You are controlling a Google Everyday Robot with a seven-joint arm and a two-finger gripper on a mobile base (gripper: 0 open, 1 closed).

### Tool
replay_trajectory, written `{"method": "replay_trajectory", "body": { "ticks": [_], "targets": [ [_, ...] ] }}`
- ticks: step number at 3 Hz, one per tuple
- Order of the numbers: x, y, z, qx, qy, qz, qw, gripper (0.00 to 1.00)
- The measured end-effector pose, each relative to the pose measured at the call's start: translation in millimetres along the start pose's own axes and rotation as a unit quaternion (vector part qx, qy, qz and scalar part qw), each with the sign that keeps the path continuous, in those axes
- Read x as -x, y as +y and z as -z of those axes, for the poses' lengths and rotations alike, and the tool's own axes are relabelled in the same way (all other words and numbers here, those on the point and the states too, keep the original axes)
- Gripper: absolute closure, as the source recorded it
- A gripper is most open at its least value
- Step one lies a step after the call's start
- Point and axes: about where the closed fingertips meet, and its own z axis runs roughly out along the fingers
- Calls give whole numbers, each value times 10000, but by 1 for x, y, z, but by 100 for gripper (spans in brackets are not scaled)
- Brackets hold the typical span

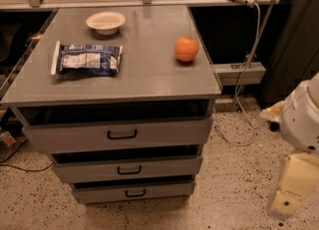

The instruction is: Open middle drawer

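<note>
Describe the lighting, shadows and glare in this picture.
Camera view: light comes from above; the cabinet top carries a pale sheen near the bowl; the orange and bag cast short shadows; dark bands sit above each drawer front, the middle drawer included; the pincer, low at right, clear of the drawers, looks brightly lit.

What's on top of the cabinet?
On the cabinet: white bowl, blue snack bag, orange. The middle drawer's inside is hidden. The gripper hangs at lower right, clear of it.
</note>
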Motion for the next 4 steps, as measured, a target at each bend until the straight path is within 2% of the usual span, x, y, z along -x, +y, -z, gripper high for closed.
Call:
{"method": "replay_trajectory", "body": {
  "ticks": [1,2,3,4],
  "targets": [
    [13,39,-43,339,-249,123,9990,0],
    [25,86,-106,976,-525,74,9938,0],
    [26,86,-106,972,-527,76,9938,0],
    [44,91,-140,1097,-704,67,9914,0]
  ]
}}
